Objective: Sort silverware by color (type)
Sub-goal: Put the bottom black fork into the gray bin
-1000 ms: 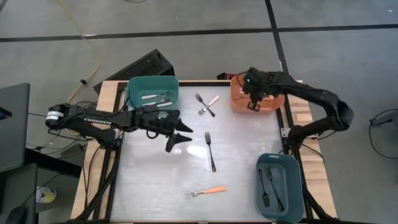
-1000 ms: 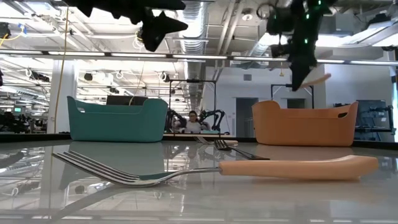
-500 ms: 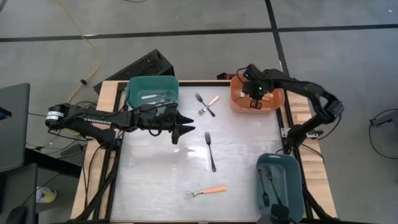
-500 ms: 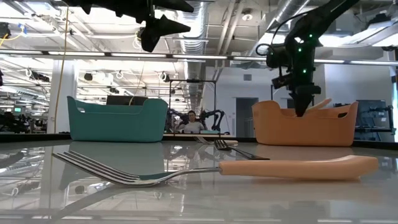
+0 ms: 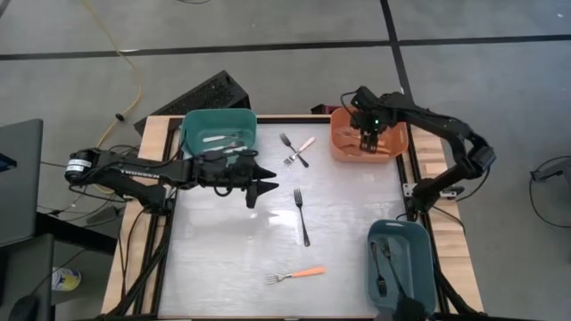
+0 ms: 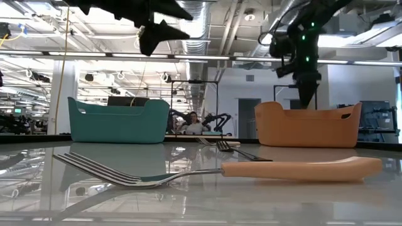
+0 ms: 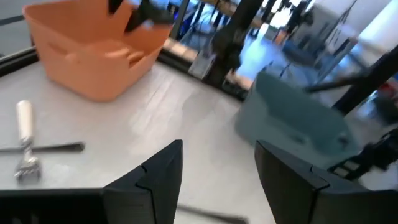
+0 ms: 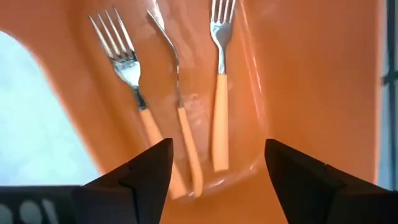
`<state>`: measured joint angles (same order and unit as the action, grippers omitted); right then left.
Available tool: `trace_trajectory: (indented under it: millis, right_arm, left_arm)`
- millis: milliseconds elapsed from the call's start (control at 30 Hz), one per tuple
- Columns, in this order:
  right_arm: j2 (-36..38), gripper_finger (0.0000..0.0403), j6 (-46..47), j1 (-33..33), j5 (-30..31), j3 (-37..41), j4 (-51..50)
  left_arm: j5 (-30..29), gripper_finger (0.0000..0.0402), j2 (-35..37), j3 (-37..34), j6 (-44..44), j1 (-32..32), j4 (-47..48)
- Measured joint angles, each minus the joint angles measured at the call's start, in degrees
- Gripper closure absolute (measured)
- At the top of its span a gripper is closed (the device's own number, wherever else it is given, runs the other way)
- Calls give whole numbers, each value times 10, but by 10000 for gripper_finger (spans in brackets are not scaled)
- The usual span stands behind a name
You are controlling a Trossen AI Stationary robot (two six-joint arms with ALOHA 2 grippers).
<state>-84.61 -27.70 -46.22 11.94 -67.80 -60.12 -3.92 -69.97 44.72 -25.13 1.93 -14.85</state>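
Note:
Three orange-handled forks (image 8: 180, 124) lie in the orange bin (image 5: 343, 147) at the far right. My right gripper (image 5: 370, 138) hangs open just above them, touching none. On the table lie an orange-handled fork (image 5: 296, 275) near the front, a dark fork (image 5: 302, 217) in the middle, and a white-handled fork (image 5: 304, 144) crossed over another dark fork (image 5: 290, 144) at the back. My left gripper (image 5: 259, 185) is open above the table, left of the middle dark fork, with nothing between its fingers.
A teal bin (image 5: 192, 134) with white-handled forks stands at the far left. A blue-grey bin (image 5: 426, 259) with dark forks stands at the near right. A dark box (image 5: 210, 94) lies beyond the table's far edge. Bare tabletop lies at the near left.
My right gripper has gone down into the orange bin with an orange-handled fork and let it go. The fork now lies in the bin. My left gripper has shifted a little toward the table's far edge.

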Motion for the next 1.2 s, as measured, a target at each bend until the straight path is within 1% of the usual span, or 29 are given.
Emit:
trace_trajectory:
  millis: [100,167,267,367,500,633,767,900,1000,1200]
  right_arm:
    - [12,123,69,12,-11,-38,-54]
    - [28,123,122,26,-49,-52,-74]
    - [62,122,191,58,-123,-50,-80]
    - [99,122,255,108,-142,-39,-70]
    - [148,122,332,189,-136,-13,-43]
    - [182,121,412,266,-133,-2,-31]
    - [206,121,476,328,-117,8,-28]
    - [219,121,521,379,-88,23,-28]
    - [224,121,544,407,-71,28,-30]
    - [224,121,566,447,-44,28,-24]
  left_arm:
    - [0,217,0,0,31,0,37]
    - [6,217,-3,0,72,0,66]
    - [29,217,-16,0,179,0,91]
    - [75,217,-47,9,284,6,101]
    - [146,217,-121,54,366,20,110]
    - [182,217,-215,136,426,29,159]
    - [189,217,-298,228,509,29,217]
    - [187,217,-370,297,587,26,273]
    - [187,217,-415,328,624,26,285]
    - [186,217,-484,359,652,26,285]
